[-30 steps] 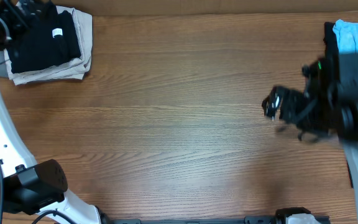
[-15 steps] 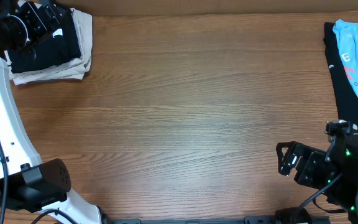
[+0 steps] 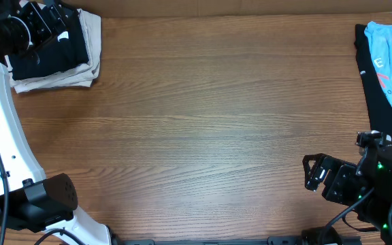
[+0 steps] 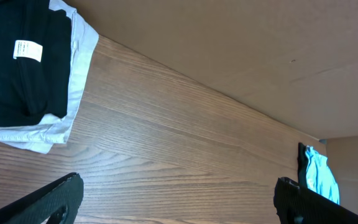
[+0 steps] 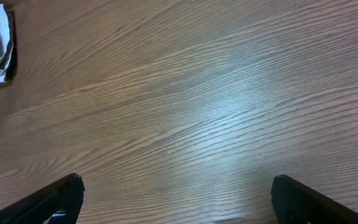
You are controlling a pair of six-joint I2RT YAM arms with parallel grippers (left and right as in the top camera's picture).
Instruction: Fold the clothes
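Black T-shirt, folded with its white label showing, lies on the beige garment at the table's far left corner; the left gripper hangs just by it, fingers spread wide. The right gripper hangs over bare wood at the near right, jaws likewise apart.

The left hand is stretched to the far-left corner, fingers spread wide; the right hand hangs near-right (fingers equally parted).
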